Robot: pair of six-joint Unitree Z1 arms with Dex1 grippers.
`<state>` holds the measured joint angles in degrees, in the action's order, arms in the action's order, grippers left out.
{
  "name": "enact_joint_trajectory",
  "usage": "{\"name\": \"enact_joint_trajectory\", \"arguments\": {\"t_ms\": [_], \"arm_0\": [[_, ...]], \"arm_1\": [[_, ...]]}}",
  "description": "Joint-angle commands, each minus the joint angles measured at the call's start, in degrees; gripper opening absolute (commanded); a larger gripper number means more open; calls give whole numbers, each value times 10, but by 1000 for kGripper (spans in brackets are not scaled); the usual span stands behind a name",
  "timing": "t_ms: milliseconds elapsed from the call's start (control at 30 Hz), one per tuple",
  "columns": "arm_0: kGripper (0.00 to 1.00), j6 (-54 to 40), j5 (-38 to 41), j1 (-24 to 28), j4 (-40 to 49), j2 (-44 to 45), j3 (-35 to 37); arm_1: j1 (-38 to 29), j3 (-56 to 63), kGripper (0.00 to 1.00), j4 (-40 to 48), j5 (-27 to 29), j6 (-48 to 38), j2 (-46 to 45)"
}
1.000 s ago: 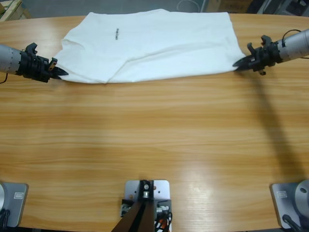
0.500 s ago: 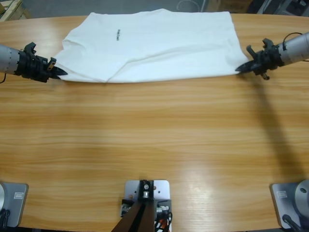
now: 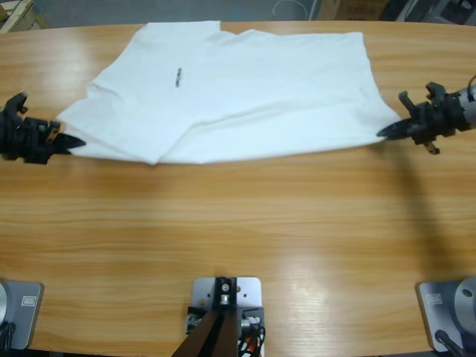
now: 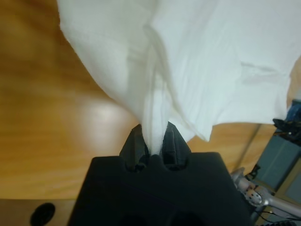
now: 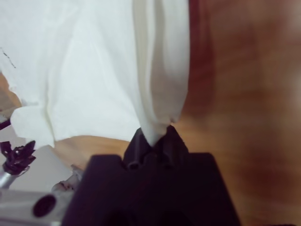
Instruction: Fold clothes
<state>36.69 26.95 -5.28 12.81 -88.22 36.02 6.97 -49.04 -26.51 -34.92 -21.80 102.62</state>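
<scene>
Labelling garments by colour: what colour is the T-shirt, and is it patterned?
Plain white T-shirt, with one small dark printed mark; the high view shows it best.

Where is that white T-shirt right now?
In the high view, the white T-shirt lies across the wooden table's far half, stretched between the left pincer and right pincer.
</scene>
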Motion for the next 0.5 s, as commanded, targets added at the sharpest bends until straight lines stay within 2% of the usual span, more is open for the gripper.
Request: {"name": "enact_joint_trajectory", "arguments": {"t_ms": [33,267,500], "arm_0": [[0,38,-18,-10,43,113,-68],[0,91,-48,-58,47,150,-104],[0,121,-69,-67,58,174,-129]], "arm_1": [[-8,33,0,-79,7,-23,-78],[-8,93,0,-79,15,-50,-111],[-8,120,0,-79,35,-73,-127]]}}
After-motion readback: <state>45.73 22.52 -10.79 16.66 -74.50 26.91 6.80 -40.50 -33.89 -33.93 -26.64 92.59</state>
